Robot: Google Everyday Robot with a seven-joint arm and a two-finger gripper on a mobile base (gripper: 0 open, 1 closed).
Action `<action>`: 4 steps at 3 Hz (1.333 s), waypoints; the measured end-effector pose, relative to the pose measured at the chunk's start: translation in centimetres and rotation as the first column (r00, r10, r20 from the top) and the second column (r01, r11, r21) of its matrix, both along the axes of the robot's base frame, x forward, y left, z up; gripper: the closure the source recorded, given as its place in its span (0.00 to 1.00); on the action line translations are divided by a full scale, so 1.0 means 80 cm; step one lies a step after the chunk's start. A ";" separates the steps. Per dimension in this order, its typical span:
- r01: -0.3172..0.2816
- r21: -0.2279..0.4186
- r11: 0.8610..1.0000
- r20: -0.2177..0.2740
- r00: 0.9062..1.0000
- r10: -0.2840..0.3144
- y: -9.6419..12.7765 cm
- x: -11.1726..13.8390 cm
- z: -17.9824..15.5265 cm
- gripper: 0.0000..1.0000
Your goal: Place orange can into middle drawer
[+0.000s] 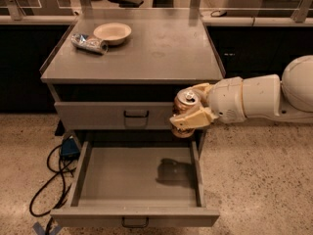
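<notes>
My gripper (190, 109) reaches in from the right on a white arm and is shut on the orange can (185, 102). The can is upright, its silver top showing. It hangs above the right rear part of the open middle drawer (127, 175), in front of the closed drawer above it. The open drawer has a flat grey floor, low side walls and a small dark loop handle at the front. The can and gripper cast a shadow on the drawer floor.
On the cabinet top (161, 48) stand a pale bowl (112, 32) and a shiny silver-and-blue tube-shaped item (89, 42) at the back left. A closed drawer (117, 115) sits above the open one. Black cables and a blue box (68, 148) lie on the floor at left.
</notes>
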State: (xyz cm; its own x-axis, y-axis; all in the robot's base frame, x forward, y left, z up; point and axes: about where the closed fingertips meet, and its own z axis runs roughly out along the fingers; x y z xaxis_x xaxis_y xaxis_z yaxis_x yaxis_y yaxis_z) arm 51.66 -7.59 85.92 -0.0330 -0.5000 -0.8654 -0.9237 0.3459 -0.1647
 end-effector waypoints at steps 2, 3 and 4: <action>0.049 -0.012 0.999 0.006 0.999 -0.049 -0.019 -0.001 -0.013 1.00; 0.087 0.015 0.996 -0.015 0.996 -0.087 -0.027 0.000 -0.070 1.00; 0.123 0.070 0.990 -0.071 0.990 -0.118 -0.018 -0.003 -0.177 1.00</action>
State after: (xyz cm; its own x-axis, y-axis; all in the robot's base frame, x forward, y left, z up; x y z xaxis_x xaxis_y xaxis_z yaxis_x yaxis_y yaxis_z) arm 51.44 -9.00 71.73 -0.1480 -0.4239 -0.8935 -0.8825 0.4644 -0.0742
